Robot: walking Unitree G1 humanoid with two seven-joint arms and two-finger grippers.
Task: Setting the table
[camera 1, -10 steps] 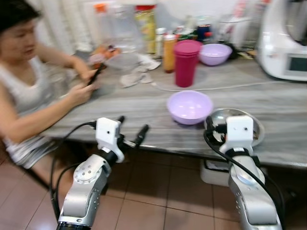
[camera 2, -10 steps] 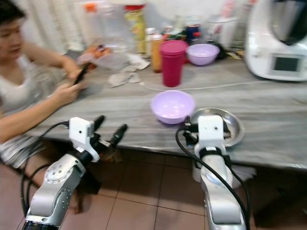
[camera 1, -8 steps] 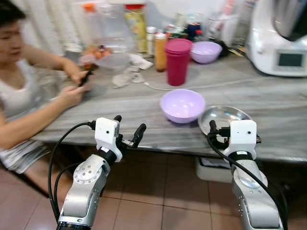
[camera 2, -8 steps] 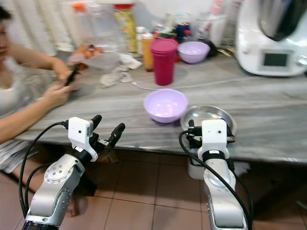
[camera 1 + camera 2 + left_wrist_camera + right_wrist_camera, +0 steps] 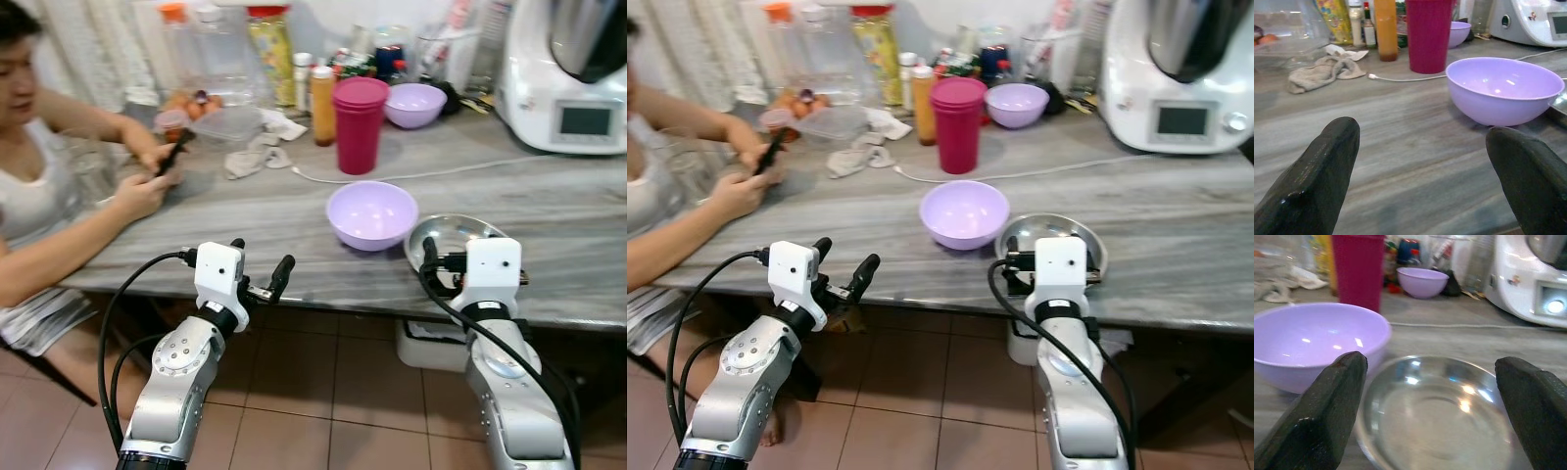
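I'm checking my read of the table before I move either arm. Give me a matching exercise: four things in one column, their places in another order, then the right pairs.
Things:
1. lilac bowl
2. steel plate
3. magenta cup
4. crumpled cloth

Places:
A. straight ahead of the open right gripper, at the table's near edge
B. far side, beside the orange bottle
C. mid-table, left of the steel plate
D. near the person's hands, by a clear container

Pairs: 1-C, 2-A, 3-B, 4-D
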